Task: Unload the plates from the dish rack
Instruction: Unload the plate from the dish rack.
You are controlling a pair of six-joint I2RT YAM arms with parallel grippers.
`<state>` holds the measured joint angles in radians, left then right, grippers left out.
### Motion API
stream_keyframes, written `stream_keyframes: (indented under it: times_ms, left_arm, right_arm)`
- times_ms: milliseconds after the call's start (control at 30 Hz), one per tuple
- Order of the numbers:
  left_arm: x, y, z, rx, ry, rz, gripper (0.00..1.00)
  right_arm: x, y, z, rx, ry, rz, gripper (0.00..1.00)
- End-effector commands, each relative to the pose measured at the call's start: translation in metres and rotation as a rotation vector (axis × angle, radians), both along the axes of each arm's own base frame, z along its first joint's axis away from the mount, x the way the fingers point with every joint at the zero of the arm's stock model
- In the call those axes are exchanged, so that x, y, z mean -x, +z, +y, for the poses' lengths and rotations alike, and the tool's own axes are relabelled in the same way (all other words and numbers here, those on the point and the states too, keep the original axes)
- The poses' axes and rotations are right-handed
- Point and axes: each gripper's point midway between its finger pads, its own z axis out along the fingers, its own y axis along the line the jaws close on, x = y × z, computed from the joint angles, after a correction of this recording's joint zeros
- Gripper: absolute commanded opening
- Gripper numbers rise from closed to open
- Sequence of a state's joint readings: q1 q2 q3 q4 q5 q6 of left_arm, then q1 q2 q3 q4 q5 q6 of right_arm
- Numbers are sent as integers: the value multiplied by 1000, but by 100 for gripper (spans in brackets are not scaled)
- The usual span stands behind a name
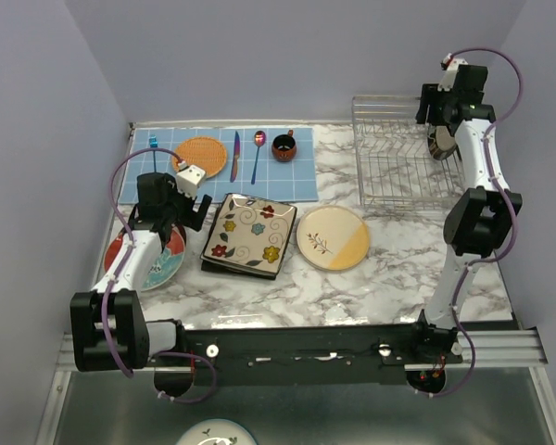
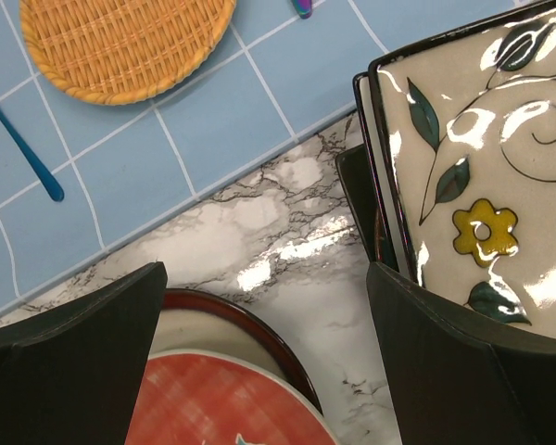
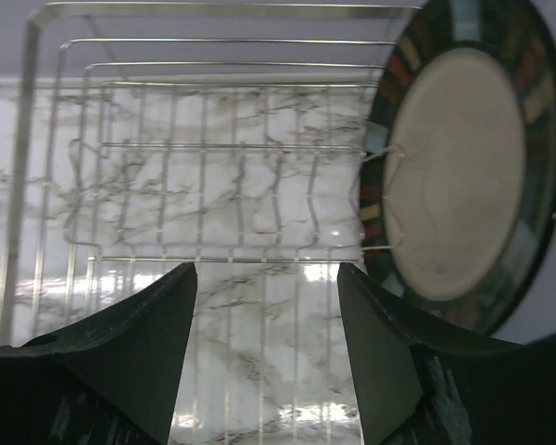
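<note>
Dish rack [image 1: 398, 167] sits back right on the counter [image 1: 389, 269], one stripe-rimmed plate [image 3: 459, 176] standing at its right end. Right pincer [image 3: 266, 273] hangs open and empty beside it. Left pincer [image 2: 264, 273] is wide open between red plate [image 2: 213, 399] and flowered square plate [image 2: 482, 185].

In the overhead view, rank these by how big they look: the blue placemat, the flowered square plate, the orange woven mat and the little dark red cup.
Largest to smallest:
1. blue placemat
2. flowered square plate
3. orange woven mat
4. dark red cup
The plate sits somewhat nearer the camera than the mat, but the difference looks clear.
</note>
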<state>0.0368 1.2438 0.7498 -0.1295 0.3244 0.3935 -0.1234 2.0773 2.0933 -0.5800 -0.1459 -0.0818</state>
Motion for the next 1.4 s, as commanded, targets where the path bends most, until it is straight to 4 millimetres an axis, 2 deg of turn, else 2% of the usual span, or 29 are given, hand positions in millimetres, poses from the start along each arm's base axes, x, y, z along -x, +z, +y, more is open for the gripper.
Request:
stream_keyframes:
  times_ms: [0, 333, 700, 833, 933, 1100, 1367]
  left_arm:
    - [-7, 1, -6, 43, 6, -26, 99]
    - [-14, -6, -9, 76, 20, -15, 99]
    - [-12, -3, -5, 69, 39, -35, 99]
    - [-13, 5, -6, 72, 34, -54, 99]
    - [-23, 21, -7, 81, 35, -105, 99]
    - [-35, 41, -9, 99, 30, -147, 99]
    - [-41, 42, -10, 112, 30, -136, 99]
  right_arm:
    - [-8, 29, -59, 217, -165, -68, 71]
    - [1, 60, -75, 319, -201, -116, 71]
    - [0, 62, -116, 369, -317, -127, 70]
    - [-7, 50, -124, 377, -322, -105, 70]
    - [-11, 48, -128, 382, -329, -106, 70]
    - [-18, 35, -134, 386, -327, -85, 71]
    - [-28, 9, -144, 390, -327, -59, 70]
